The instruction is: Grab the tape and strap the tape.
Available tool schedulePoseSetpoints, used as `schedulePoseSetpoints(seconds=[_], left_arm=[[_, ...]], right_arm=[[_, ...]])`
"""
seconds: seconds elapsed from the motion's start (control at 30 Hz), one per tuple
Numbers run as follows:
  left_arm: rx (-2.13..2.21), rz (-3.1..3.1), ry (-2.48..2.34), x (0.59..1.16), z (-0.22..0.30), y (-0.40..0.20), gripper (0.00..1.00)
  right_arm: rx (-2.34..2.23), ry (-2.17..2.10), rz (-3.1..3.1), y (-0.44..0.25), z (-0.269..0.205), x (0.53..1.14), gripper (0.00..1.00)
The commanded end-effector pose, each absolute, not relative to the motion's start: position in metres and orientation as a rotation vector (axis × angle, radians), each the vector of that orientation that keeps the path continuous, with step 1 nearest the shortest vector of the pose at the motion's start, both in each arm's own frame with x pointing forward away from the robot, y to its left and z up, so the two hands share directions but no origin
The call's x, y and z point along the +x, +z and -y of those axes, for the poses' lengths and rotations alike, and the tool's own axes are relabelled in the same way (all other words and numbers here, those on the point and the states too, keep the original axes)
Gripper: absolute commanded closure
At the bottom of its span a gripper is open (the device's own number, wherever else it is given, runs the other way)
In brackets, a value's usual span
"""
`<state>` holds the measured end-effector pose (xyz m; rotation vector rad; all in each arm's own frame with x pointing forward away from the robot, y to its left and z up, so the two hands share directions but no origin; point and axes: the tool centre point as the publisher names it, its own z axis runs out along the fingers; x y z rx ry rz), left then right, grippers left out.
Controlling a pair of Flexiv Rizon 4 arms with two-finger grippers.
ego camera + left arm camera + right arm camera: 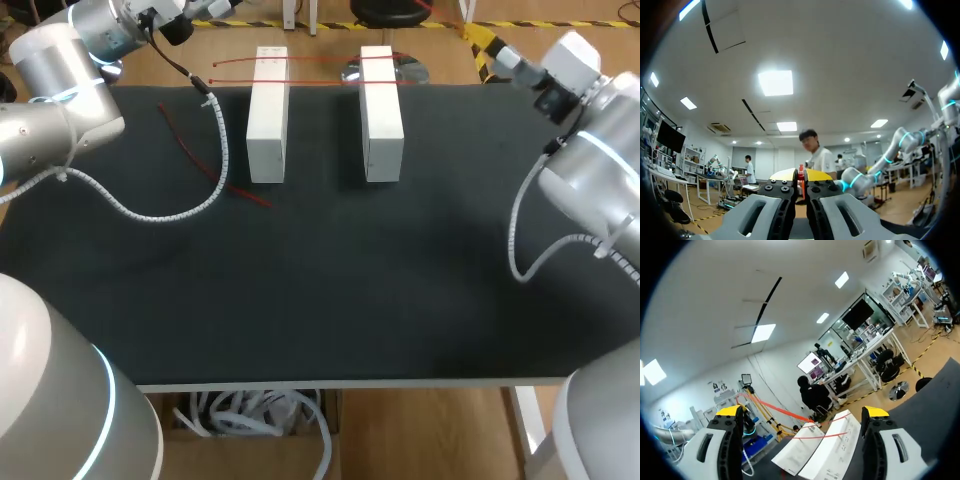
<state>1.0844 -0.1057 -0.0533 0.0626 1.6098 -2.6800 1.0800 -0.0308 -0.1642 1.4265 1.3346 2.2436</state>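
1. Table: flat top under a matte black cloth with a faint felt-like nap. Its near edge shows a thin pale rim.
2. Blocks: two white rectangular bars, smooth and hard-edged, lying side by side and well apart at the far part of the table: left block, right block.
3. Tape: two thin red strands stretched nearly parallel across the far ends of both blocks. In the right wrist view they cross the blocks ahead of the fingers.
4. Loose strand: a thin, kinked red strand lying on the cloth beside the left block, partly crossed by a white spiral-wrapped cable.
5. Left gripper: yellow tips pressed together on a small red piece. Whether this piece joins any strand on the table cannot be told.
6. Right gripper: fingers spread wide, holding nothing, with the blocks ahead between them.
7. Left arm and right arm: smooth grey-white rounded shells. In the head view both are cut off at the edges and only the right gripper's fingertips can be made out.
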Motion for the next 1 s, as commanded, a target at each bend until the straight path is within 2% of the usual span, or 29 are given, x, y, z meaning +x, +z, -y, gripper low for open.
schedulePoseSetpoints(seconds=[0.03,0.13,0.27,0.4,0.53,0.7,0.8,1.0], left_arm=[[0.062,-1.609,-2.68,1.084,0.106,-0.053,1.0],[0.062,-1.609,-2.68,1.084,0.106,-0.053,1.0],[0.062,-1.609,-2.68,1.084,0.106,-0.053,1.0],[0.062,-1.609,-2.68,1.084,0.106,-0.053,1.0],[0.062,-1.609,-2.68,1.084,0.106,-0.053,1.0],[0.062,-1.609,-2.68,1.084,0.106,-0.053,1.0],[0.062,-1.609,-2.68,1.084,0.106,-0.053,1.0],[0.062,-1.609,-2.68,1.084,0.106,-0.053,1.0]], right_arm=[[1.342,2.306,-1.003,-0.166,0.028,1.079,0.0],[1.495,2.439,-0.611,-0.158,0.012,1.074,0.0],[1.721,2.394,-0.007,-0.164,0.006,1.061,0.0],[1.546,2.353,0.423,-0.159,0.01,1.056,0.0],[1.186,2.434,0.89,-0.149,0.013,1.052,0.0],[1.155,2.406,0.901,-0.15,0.022,1.047,0.0],[1.433,2.442,0.281,-0.17,0.023,1.048,0.0],[1.433,2.442,0.281,-0.17,0.023,1.048,0.0]])
